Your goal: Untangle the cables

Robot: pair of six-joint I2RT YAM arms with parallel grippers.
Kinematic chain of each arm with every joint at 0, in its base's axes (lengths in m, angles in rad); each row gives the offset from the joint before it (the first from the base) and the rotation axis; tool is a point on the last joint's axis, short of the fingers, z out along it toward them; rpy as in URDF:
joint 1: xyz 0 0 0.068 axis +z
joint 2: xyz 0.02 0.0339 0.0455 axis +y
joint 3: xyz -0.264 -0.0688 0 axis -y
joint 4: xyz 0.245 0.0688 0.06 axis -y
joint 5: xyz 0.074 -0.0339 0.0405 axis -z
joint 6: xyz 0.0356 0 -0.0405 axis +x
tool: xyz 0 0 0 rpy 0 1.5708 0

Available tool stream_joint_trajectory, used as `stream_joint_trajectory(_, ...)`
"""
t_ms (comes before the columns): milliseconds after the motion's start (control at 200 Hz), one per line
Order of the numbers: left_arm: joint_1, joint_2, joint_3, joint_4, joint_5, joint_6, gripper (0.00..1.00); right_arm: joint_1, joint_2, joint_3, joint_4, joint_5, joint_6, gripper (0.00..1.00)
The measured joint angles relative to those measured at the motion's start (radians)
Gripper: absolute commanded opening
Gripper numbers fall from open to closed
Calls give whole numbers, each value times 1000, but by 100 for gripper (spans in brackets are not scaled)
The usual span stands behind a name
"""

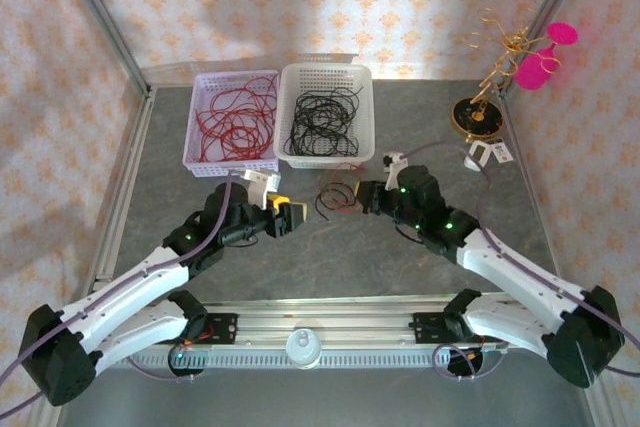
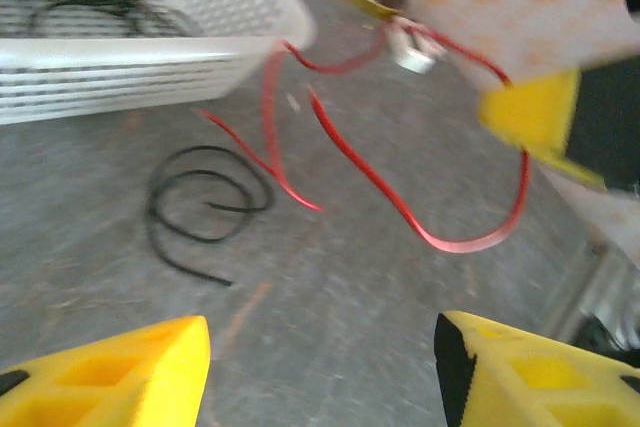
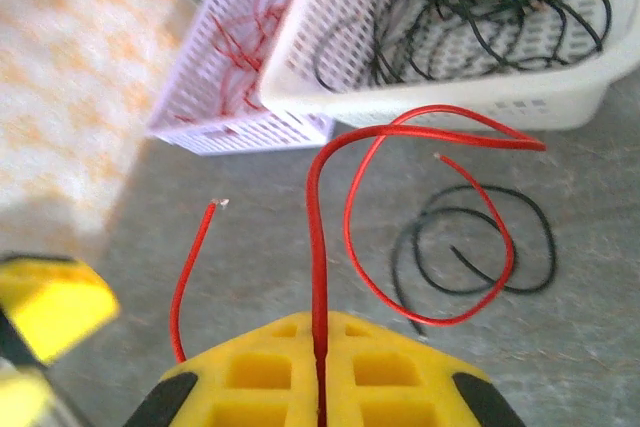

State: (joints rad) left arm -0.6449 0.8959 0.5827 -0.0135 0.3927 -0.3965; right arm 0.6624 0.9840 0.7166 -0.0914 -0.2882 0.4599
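Red cable (image 3: 316,247): pinched in my right gripper (image 3: 320,347), jaws clenched on it. It rises from between the fingers, arches over and curls back in a loop above the table (image 3: 580,367). Black cable (image 3: 478,247): lies coiled flat on the table just beyond, in front of the white basket (image 3: 560,97) of black wires. The lavender basket (image 3: 215,122) beside it holds red wires. My left gripper (image 2: 320,367) hovers near, jaws apart, grasping nothing.

Lab robot test cell. Metal posts (image 1: 100,15) hold patterned wall panels (image 1: 380,7). Left arm (image 1: 130,292) and right arm (image 1: 520,282) are bolted at the grey bench (image 1: 330,262) edge.
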Motion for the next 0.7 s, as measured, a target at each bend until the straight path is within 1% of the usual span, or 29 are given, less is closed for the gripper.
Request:
stream_joint_trajectory(110,-30,14,22,52,52,11,65,0,-40,40,-39,0,75,10)
stream_joint_trajectory(175,-31,23,28,103,64,-13,57,0,-69,38,-51,1,134,10)
stream_joint_trajectory(210,-30,23,28,129,67,-35,56,0,-87,28,-47,1,171,10)
stream_joint_trajectory(260,-34,22,28,172,68,-69,57,0,-121,-5,-18,0,230,10)
stream_joint_trajectory(330,-50,9,16,242,60,-146,63,0,-169,-73,40,0,321,10)
stream_joint_trajectory(420,-79,-31,-30,331,18,-258,65,0,-217,-175,117,5,439,10)
stream_joint_trajectory(531,-122,-50,-81,394,-60,-383,65,0,-238,-245,153,26,527,10)
stream_joint_trajectory(626,-181,-39,-103,406,-137,-460,75,0,-245,-255,173,34,568,9)
stream_joint_trajectory(701,-235,-17,-114,438,-196,-520,76,0,-250,-261,218,35,600,6)
